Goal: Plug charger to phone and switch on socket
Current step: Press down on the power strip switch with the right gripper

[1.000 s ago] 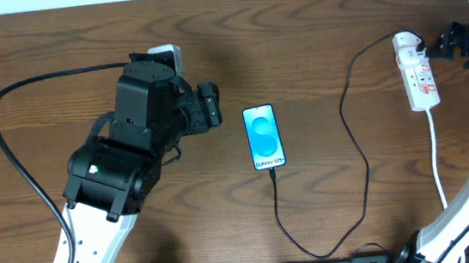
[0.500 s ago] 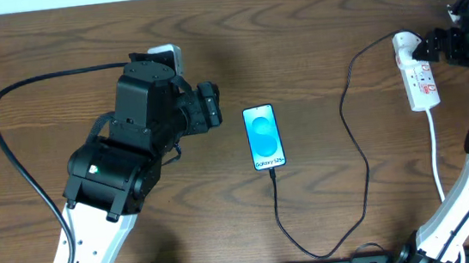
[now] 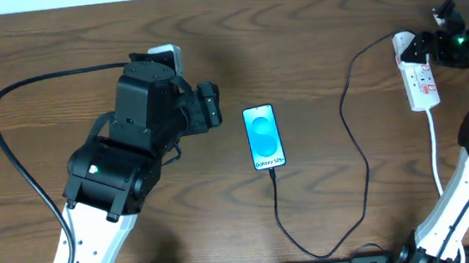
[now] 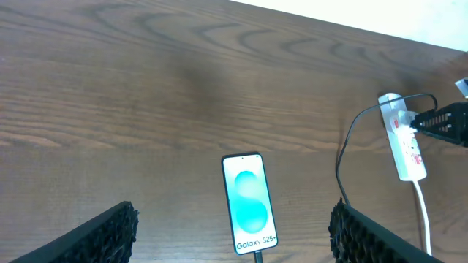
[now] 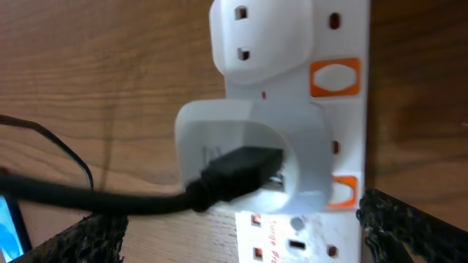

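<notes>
The phone (image 3: 264,137) lies face up mid-table, its blue screen lit. The black charger cable (image 3: 359,150) meets the phone's bottom edge, loops toward the table front and runs up to the white plug in the socket (image 3: 419,79) at the far right. My left gripper (image 3: 208,106) is open and empty, left of the phone; in its wrist view the phone (image 4: 248,203) lies between the fingers (image 4: 95,237). My right gripper (image 3: 430,44) is open over the strip's far end. Its wrist view shows the socket (image 5: 344,44), the white plug (image 5: 248,139), the cable (image 5: 95,197) and an orange switch (image 5: 335,77).
The strip's white cord (image 3: 436,155) runs toward the table front on the right. A thick black arm cable (image 3: 13,161) loops over the left side of the table. A second orange switch (image 5: 344,191) sits beside the plug. The wood table (image 3: 122,39) stretches behind.
My right gripper has moved left, from beside the strip to over its far end by the white plug. The left arm, phone and cable have not moved.
</notes>
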`<state>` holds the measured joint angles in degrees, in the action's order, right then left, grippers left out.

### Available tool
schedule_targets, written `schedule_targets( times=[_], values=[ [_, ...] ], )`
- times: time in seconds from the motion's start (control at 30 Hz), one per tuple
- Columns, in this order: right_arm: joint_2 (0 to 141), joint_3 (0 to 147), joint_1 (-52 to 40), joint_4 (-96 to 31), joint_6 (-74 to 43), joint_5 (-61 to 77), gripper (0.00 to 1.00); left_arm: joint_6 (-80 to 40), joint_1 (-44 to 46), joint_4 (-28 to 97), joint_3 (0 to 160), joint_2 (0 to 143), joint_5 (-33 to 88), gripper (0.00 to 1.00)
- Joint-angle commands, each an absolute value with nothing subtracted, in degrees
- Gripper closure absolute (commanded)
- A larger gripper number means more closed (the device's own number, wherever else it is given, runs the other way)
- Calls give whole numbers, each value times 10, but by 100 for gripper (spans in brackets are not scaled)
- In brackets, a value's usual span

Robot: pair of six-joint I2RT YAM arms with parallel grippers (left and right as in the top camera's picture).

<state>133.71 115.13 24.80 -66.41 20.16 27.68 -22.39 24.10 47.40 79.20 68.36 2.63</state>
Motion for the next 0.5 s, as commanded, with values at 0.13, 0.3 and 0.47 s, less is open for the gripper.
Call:
schedule_targets(
  times=[0.13,0.3,0.47],
  values=[
    [1350,1148,226,-666,192,295,1,-215,238,474,799,682,19,16],
    [1350,1147,219,-665,173,295,1,-215,238,474,799,682,19,16],
    [1350,1146,216,-662,147,295,1,-215,238,474,799,682,19,16]
  ],
)
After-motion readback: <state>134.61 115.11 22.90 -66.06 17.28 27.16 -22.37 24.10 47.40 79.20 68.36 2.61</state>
